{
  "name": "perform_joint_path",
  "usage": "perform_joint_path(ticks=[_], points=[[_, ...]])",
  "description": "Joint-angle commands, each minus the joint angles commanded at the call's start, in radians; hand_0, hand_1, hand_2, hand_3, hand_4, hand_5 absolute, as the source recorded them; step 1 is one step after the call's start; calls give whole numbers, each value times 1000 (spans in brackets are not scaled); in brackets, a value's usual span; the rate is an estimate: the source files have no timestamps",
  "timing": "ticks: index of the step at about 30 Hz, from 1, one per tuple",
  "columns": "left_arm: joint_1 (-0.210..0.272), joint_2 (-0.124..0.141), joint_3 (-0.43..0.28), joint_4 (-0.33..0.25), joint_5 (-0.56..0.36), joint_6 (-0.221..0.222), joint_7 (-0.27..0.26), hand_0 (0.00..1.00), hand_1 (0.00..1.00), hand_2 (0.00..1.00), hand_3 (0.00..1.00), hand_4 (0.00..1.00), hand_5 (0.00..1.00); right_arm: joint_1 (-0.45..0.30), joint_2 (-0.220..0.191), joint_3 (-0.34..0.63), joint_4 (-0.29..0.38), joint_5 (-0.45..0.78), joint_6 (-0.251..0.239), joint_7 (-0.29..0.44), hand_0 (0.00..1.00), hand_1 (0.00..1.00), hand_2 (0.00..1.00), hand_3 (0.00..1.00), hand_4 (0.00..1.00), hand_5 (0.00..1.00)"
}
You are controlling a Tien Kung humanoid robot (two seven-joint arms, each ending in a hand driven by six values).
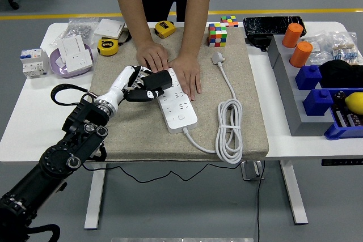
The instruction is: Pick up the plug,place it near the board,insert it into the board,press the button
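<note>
A white power strip lies on the beige mat, its white cable coiled at the right. My left hand is shut on a black plug and holds it over the strip's far left end, tilted. A person at the far side presses both hands on the strip's far end, right beside the plug. Whether the plug's pins touch the sockets is hidden. The right arm is not in view.
A Rubik's cube, two tape measures and white socket parts lie along the far side. A grey tray with blue bins and orange cylinders stands at the right.
</note>
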Motion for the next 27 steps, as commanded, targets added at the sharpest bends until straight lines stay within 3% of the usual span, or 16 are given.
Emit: perform_joint_path(ticks=[6,7,12,13,18,19,23,24,27], points=[[-3,0,-64,40,95,15,9,295,357,396,477,700,148,-2,0,5,0,-2,0,0,803,717,693,607,890,572],[-2,0,-72,47,126,18,11,333,407,406,485,698,156,-2,0,5,0,-2,0,0,802,717,692,607,890,572],[8,0,-86,65,308,40,24,333,407,406,485,698,156,-3,0,5,0,-3,0,0,802,717,692,607,890,572],[11,0,-87,64,340,45,25,411,487,472,495,697,164,-3,0,5,0,-2,0,0,803,716,693,607,890,572],[22,0,-82,52,459,59,27,411,487,472,495,697,164,-2,0,2,0,0,0,1,803,716,693,607,890,572],[25,0,-82,49,486,62,28,642,648,569,528,702,173,-2,-1,2,0,0,-1,2,802,716,692,606,890,572],[26,0,-83,42,544,57,35,642,648,569,528,702,173,-3,-2,4,0,-3,0,1,802,716,692,606,890,572],[27,0,-81,43,554,48,39,825,813,662,567,730,176,-4,-3,4,0,-3,0,1,803,717,692,606,889,577],[27,0,-79,43,562,41,43,825,813,662,567,730,176,-4,-2,3,0,-2,-1,2,803,717,692,606,889,577]])
